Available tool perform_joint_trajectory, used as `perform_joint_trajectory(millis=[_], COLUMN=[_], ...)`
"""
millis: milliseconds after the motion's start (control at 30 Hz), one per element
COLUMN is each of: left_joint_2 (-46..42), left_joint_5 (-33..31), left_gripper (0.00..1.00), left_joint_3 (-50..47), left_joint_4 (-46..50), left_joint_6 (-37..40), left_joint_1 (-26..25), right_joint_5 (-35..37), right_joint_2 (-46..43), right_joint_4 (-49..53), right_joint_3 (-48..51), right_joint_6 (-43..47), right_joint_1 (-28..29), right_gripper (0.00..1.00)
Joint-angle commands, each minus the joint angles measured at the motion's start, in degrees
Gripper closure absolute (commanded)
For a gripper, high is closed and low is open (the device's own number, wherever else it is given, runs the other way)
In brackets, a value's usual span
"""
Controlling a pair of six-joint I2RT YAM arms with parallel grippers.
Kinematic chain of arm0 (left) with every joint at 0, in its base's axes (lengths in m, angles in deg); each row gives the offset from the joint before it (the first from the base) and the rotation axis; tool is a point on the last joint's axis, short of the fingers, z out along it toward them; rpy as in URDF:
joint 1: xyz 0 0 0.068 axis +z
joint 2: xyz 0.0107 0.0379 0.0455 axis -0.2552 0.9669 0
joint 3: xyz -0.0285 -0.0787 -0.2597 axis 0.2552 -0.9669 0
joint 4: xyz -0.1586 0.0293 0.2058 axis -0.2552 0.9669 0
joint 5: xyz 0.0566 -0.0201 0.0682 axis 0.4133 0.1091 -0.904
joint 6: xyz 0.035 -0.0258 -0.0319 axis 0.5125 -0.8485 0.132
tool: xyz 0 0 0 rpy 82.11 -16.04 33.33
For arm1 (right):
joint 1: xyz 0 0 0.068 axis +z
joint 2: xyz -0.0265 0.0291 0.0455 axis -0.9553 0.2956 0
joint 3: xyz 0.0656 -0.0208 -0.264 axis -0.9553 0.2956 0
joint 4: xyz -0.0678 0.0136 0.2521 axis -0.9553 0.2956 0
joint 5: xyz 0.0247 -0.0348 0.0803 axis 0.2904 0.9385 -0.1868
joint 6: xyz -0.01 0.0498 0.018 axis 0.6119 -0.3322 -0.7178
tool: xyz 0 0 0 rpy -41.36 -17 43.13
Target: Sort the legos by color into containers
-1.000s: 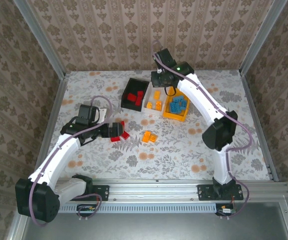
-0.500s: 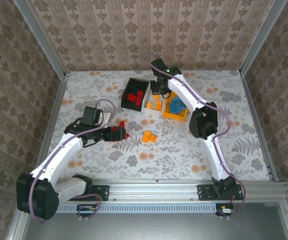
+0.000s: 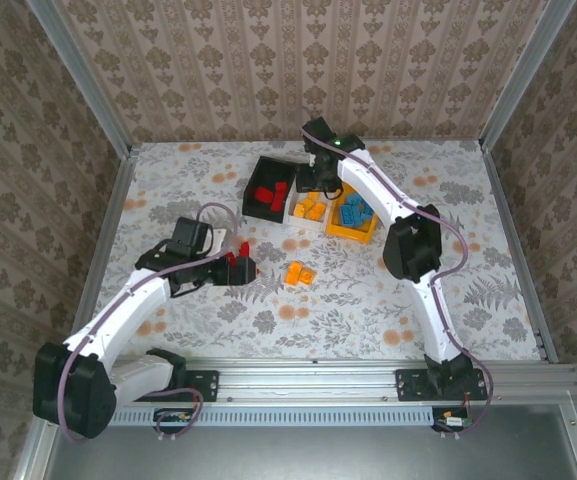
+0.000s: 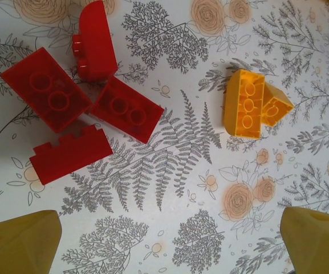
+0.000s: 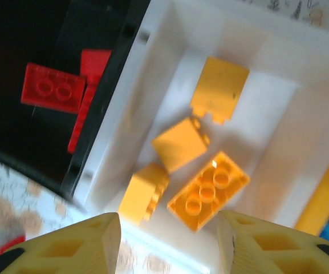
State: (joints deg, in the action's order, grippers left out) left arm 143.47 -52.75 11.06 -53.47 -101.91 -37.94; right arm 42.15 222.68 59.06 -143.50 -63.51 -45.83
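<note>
Several red legos point(image 4: 125, 108) lie in a cluster on the flowered tablecloth, with two orange legos point(image 4: 244, 104) to their right. My left gripper point(image 4: 167, 245) hangs open above the cloth beside the red cluster point(image 3: 238, 262), nothing between its fingers. The loose orange pair point(image 3: 299, 273) sits mid-table. My right gripper point(image 5: 167, 245) is open and empty over the white bin point(image 5: 267, 114), which holds several orange legos point(image 5: 208, 191). Red legos point(image 5: 53, 87) lie in the black bin point(image 5: 27, 34).
The three joined bins stand at the back centre: black point(image 3: 265, 162), white point(image 3: 305, 225), orange-yellow point(image 3: 351, 236) holding blue legos point(image 3: 356, 210). Metal rails and patterned walls close in the table on all sides.
The right arm folded its elbow in and its gripper came down over the white bin. The left arm edged slightly right over the red legos.
</note>
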Motion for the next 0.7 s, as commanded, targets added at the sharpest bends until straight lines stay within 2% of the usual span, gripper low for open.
perform_joint_trajectory(millis=[0, 167, 367, 667], left_joint_2=[2.9, 5.5, 9.6, 14.3], left_joint_5=[-0.6, -1.9, -4.4, -7.5], left_gripper=[0.0, 0.0, 0.0, 0.01], left_joint_3=[2.9, 5.1, 8.1, 11.2], left_joint_4=[-1.1, -2.9, -1.6, -0.7], left_joint_6=[0.1, 1.9, 3.0, 3.3], left_joint_1=[-1.3, -4.6, -8.3, -12.6], right_joint_5=[-2.3, -5.4, -4.5, -2.5], right_joint_2=[-11.3, -21.2, -33.1, -45.3], right_joint_4=[-3.4, -8.2, -12.4, -14.4], right_joint_3=[8.4, 23.5, 39.6, 56.3], right_joint_6=[-1.3, -3.4, -4.1, -4.7], right_joint_1=[1.7, 1.8, 1.8, 1.8], right_gripper=[0.48, 0.46, 0.45, 0.44])
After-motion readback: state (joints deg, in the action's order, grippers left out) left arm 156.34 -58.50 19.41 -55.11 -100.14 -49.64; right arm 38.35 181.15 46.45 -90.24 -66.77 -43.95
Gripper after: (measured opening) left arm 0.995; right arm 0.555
